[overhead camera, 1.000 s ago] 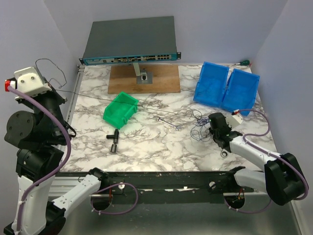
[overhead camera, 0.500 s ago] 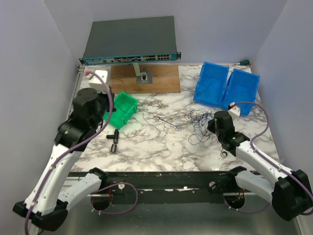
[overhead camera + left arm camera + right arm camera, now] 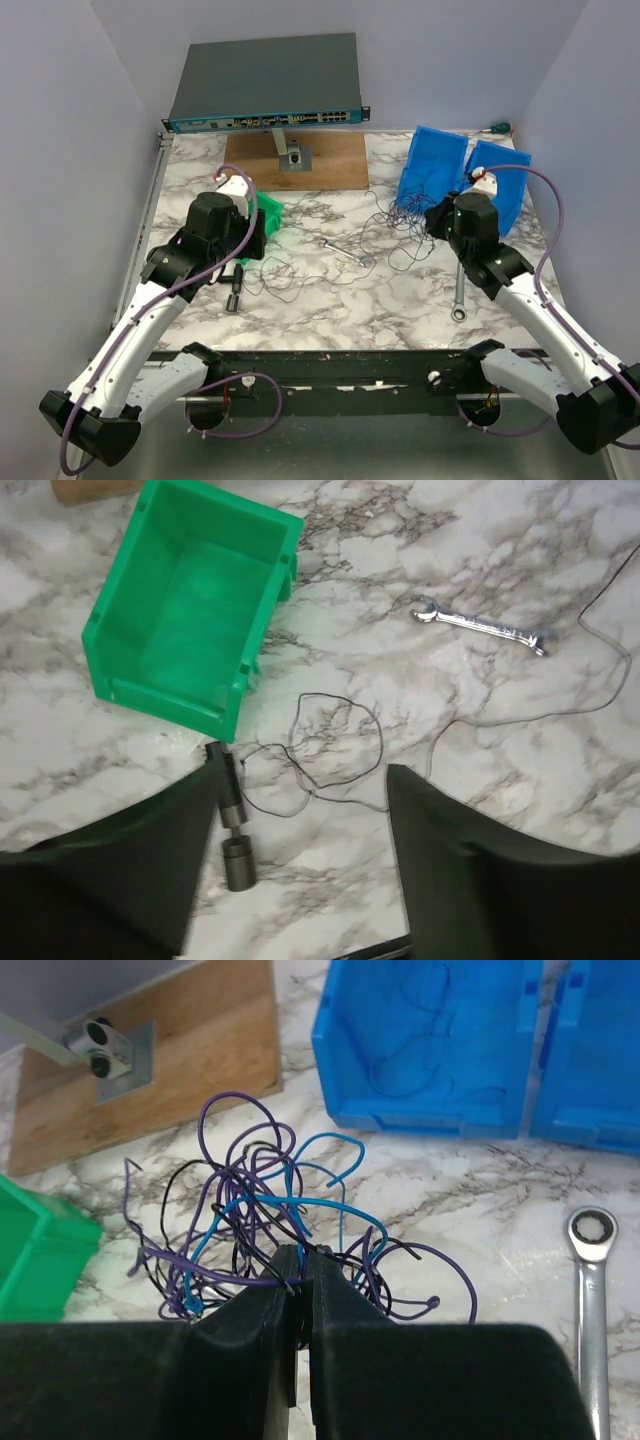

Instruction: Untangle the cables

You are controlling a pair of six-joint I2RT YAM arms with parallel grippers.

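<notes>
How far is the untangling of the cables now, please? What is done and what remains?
Done: one thin dark wire lies as a loose loop on the table, below the open left gripper. In hand: the right gripper is shut on the bundle. Left: its purple, blue and black wires are knotted together.

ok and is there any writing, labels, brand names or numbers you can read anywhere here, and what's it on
No text here can be read.
Network switch: the front strip has light marks by its ports, too small to read.
Small wrench and ring wrench: no legible stamp.
Green bin, blue bins, cables: no markings seen.
</notes>
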